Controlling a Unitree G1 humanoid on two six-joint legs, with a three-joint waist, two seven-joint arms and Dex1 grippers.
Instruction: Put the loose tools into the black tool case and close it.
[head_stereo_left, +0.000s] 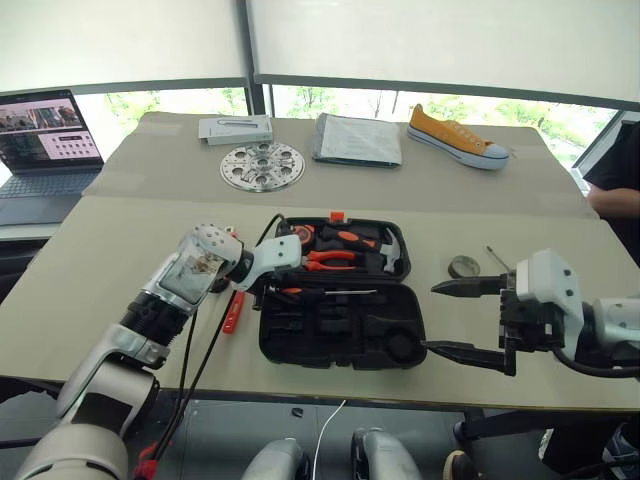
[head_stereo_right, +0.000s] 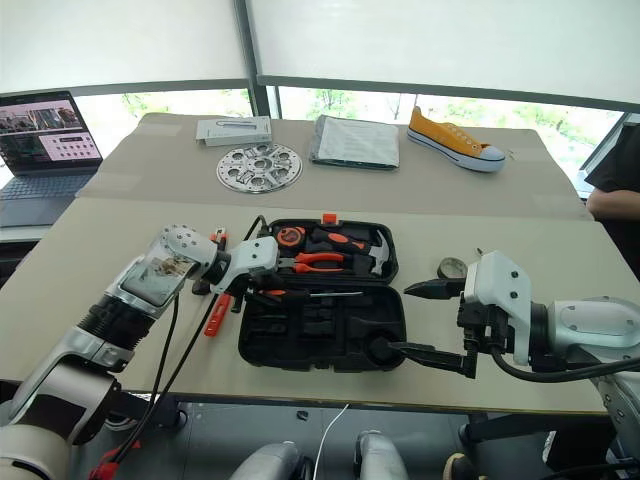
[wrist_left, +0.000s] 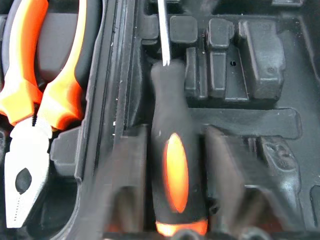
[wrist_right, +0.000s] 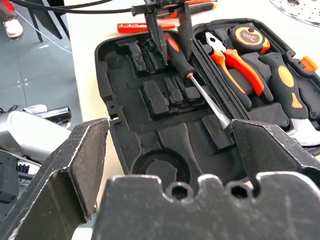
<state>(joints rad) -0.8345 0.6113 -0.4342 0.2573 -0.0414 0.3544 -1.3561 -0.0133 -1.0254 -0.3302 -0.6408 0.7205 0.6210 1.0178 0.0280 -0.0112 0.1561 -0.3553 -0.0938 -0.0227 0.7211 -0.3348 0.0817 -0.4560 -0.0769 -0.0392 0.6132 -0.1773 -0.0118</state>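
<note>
Fingers of the right gripper (head_stereo_left: 458, 318) spread wide, empty, hovering over the table's near edge just off the tool case's right end. Left gripper (wrist_right: 169, 31) over the case's left end; its fingers (wrist_right: 154, 30) stand either side of a screwdriver handle with a gap showing, not clamped.

Tool case (head_stereo_left: 300, 345) open flat near the table's near edge, middle of the table (head_stereo_left: 90, 260). Front half: mostly bare moulded recesses. One long screwdriver (wrist_left: 176, 170) lies along the hinge side of this half, orange-black handle at the left end, shaft running right.

Back half: pliers (head_stereo_left: 330, 260) with orange grips, hammer (head_stereo_left: 390, 258), round tape measure (head_stereo_right: 291, 237). Small orange latch (head_stereo_left: 337, 216) on the far rim.

Utility knife (head_stereo_left: 233, 312), orange, on the table just left of the case. Dark tape roll (head_stereo_left: 463, 267) on the table right of the case; a slim screwdriver (head_stereo_left: 498, 258) lies just beyond it.

Far side of the table: round perforated metal disc (head_stereo_left: 262, 165), a flat grey box (head_stereo_left: 236, 129), a wrapped packet (head_stereo_left: 358, 139), a yellow sneaker (head_stereo_left: 455, 137). Laptop (head_stereo_left: 45, 140) open at the far left.
</note>
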